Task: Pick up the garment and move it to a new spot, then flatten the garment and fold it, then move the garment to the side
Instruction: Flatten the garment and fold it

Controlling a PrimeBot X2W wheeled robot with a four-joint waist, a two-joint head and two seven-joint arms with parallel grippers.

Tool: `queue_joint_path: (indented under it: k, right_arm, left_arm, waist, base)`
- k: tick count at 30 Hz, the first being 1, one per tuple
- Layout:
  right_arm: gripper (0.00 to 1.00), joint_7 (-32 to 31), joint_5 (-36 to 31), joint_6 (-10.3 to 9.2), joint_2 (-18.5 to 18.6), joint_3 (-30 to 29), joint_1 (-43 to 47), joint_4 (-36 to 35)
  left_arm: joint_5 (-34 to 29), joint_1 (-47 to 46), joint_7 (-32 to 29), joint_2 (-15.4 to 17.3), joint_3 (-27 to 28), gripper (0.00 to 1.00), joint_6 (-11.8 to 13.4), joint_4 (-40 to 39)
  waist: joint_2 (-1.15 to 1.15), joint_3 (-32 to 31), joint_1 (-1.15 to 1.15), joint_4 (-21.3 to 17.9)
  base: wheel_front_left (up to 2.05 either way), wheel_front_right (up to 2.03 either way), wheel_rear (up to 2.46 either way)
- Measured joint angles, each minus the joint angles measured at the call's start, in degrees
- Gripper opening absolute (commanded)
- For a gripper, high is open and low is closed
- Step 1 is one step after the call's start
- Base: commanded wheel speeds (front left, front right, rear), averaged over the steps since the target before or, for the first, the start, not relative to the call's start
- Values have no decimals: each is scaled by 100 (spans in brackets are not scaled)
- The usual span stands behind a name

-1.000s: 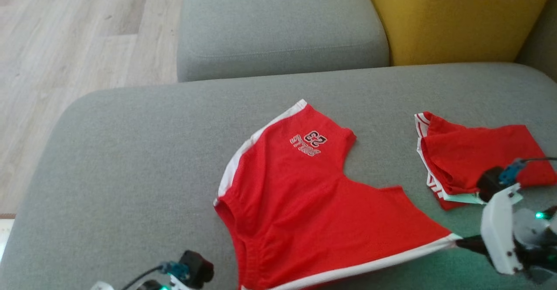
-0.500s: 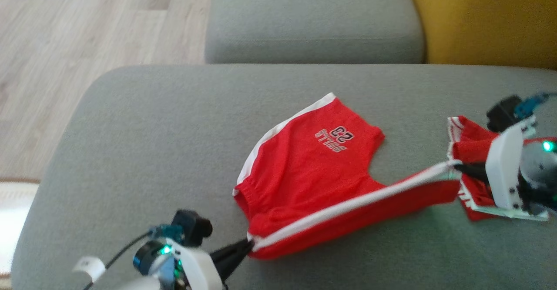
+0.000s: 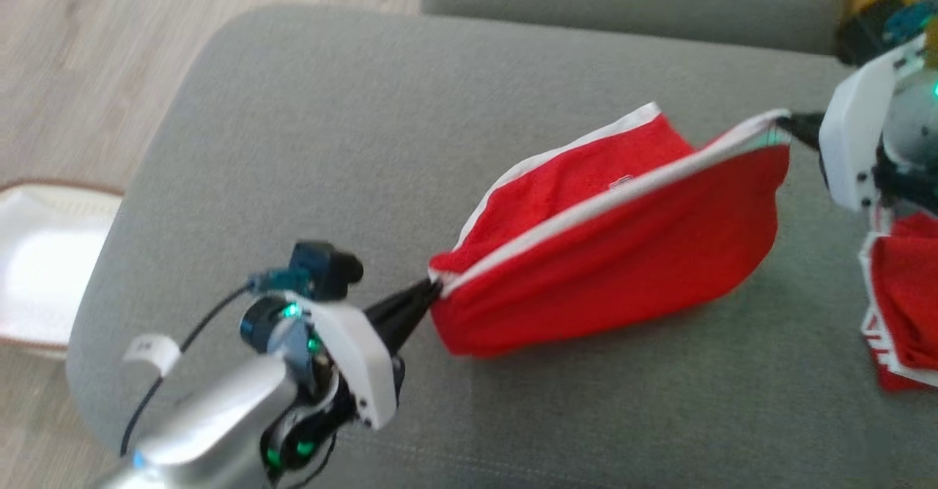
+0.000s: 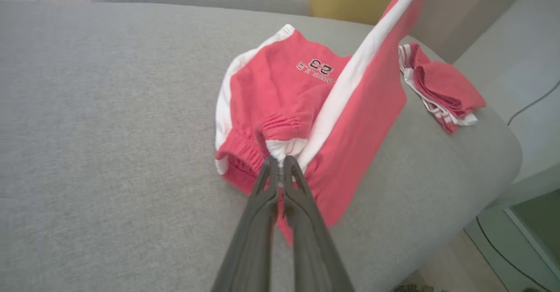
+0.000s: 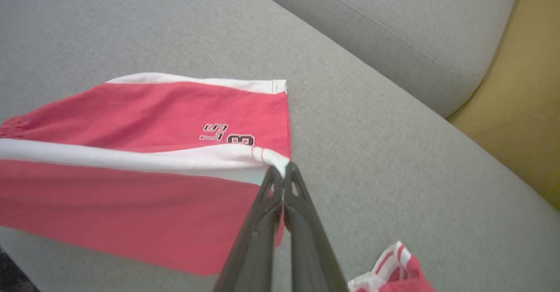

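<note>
**Both claws clenched on the shorts, stripe edge taut between them**

Left claw [image 3: 431,292] was pinched tight on the red shorts [image 3: 623,254], at the waistband end of the white stripe [image 3: 608,188]. In the left wrist view its fingers met, with gathered white fabric right at the tips. Right claw [image 3: 790,117] was clamped on the other end of the same stripe, at the leg-hem corner. In the right wrist view its fingers were together on the cloth.

The stripe ran straight from one claw to the other, raised off the gray sofa seat [image 3: 293,144]. Below that line one red panel hung as a flap, and its lower edge touched the seat. The rest of the shorts lay on the seat past the stripe. The "23" print [image 5: 240,139] sat face up just beside the right claw's tips.

A second red garment [image 3: 905,306], bunched and with white-striped edges, lay on the seat near the right claw's wrist, apart from the shorts. A gray back cushion [image 5: 393,29] and a yellow cushion [image 5: 516,108] sat beyond the right claw.
</note>
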State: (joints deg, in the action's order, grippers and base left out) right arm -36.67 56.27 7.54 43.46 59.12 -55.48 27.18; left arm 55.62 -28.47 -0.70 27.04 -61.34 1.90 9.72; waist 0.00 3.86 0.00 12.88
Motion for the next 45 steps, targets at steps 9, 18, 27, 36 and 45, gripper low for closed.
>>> queue_joint_path:
  k: [9, 18, 27, 36, 45]
  right_arm:
    - [0, 270, -303, 0, -233, 316, -626, 712]
    - [0, 708, -389, 0, -506, 606, -1012, 1174]
    - [0, 1056, -390, 0, -632, 932, -1284, 1553]
    - [100, 1459, -341, 0, -858, 1053, -1370, 2009]
    - [100, 2466, -231, 0, -1151, 940, -1307, 2350]
  left_arm:
    - [103, -505, 121, -546, 142, 0, -238, 777]
    - [100, -976, 387, -1014, 235, 0, -471, 1574]
    - [73, -1208, 543, -1291, 230, 0, -654, 2097]
    - [-14, -1326, 755, -1419, 191, 100, -702, 2459]
    - [-60, -1317, 1163, -1426, 308, 100, -626, 2736]
  waist:
    - [0, 579, 0, 401]
    - [0, 1056, 1, 582]
    - [0, 1288, 0, 671]
    - [0, 1355, 0, 694]
    - [0, 1104, 0, 500]
  base:
    - [0, 0, 0]
    - [0, 0, 0]
    - [0, 0, 0]
    - [0, 0, 0]
    - [0, 0, 0]
